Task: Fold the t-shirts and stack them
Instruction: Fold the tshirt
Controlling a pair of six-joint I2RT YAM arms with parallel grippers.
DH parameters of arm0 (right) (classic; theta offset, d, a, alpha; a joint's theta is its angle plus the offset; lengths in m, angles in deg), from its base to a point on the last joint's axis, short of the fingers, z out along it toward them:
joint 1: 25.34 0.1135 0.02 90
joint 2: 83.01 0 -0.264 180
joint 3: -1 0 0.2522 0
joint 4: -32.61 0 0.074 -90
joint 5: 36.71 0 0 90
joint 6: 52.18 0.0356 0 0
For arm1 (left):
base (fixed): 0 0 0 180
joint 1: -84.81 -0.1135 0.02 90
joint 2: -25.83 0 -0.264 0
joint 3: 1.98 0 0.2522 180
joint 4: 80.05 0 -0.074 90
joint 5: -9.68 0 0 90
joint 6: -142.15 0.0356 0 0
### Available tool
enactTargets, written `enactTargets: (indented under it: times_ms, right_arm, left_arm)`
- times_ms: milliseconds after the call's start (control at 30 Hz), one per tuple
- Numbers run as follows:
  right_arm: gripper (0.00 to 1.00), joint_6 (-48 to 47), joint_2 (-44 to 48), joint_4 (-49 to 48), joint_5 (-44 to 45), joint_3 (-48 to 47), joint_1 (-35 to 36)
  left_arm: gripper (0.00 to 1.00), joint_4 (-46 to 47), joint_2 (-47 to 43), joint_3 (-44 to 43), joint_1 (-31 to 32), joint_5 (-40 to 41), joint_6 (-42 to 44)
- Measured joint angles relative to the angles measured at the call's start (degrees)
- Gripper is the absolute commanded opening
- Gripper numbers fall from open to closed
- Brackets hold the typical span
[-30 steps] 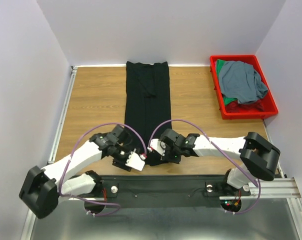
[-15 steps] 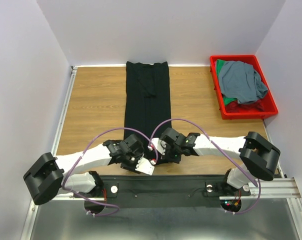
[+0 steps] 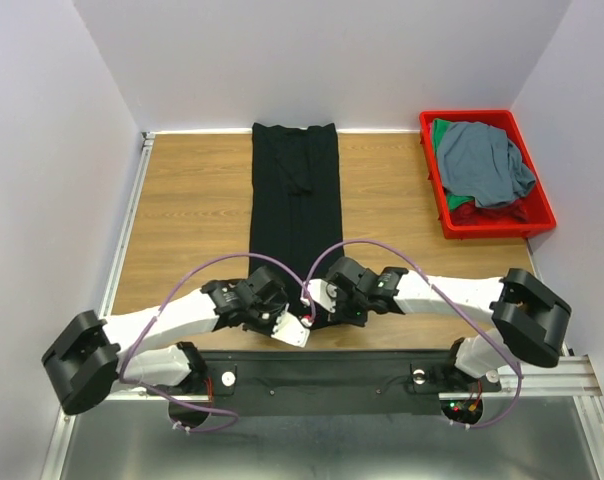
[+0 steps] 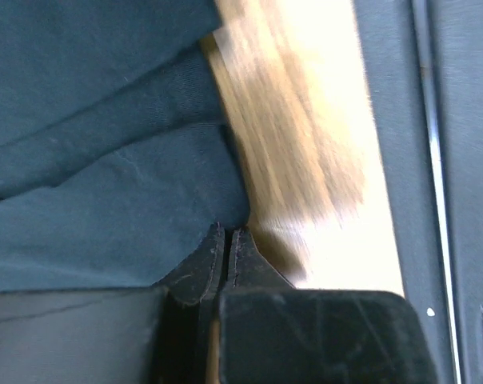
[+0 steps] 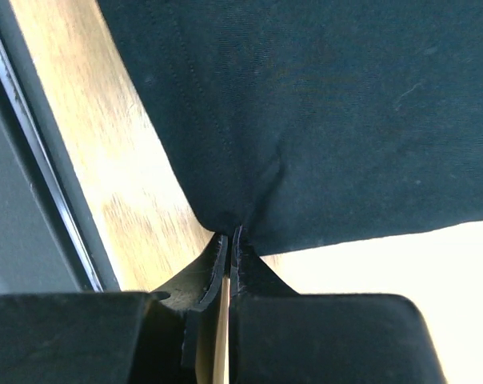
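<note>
left end effector [image 4: 228, 234] and right end effector [image 5: 229, 235] clamped on black t-shirt [image 3: 294, 190], hem hidden overhead

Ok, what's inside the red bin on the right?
In the red bin, a crumpled grey-blue t-shirt lies on top, with a green t-shirt showing beneath along its left edge. A dark red t-shirt also shows at the front of the bin.

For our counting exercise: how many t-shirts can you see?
4: black t-shirt lies flat in the middle; grey-blue t-shirt, green t-shirt and dark red t-shirt sit in the red bin. More may hide underneath.
</note>
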Motion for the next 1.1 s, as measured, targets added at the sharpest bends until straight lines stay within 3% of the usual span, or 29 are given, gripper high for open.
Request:
enactTargets:
  times_ms: [167, 500, 633, 767, 1100]
  right_arm:
    - [0.00, -2.5, 3.8, 3.4, -0.9, -0.5, 0.0]
    - [0.01, -3.5, 8.1, 11.0, -5.3, -5.1, -2.2]
    - [0.01, -6.7, 7.9, 11.9, -3.9, -7.8, -7.3]
    - [0.01, -10.4, 5.7, 12.2, -2.5, -12.1, -9.9]
    - [0.01, -19.8, -4.3, 10.4, -2.1, -21.4, -18.9]
  left_arm:
    - [0.00, -5.3, -6.1, -3.0, 0.0, -4.0, 2.5]
    - [0.00, -12.8, -8.3, -10.0, -1.0, -8.5, 3.5]
    - [0.00, -14.0, -4.3, -14.3, -8.4, -9.0, 5.3]
    - [0.00, -11.3, -2.8, -17.8, -11.4, -8.1, 8.3]
    - [0.00, -3.2, 2.4, -18.6, -21.7, -8.7, 21.0]
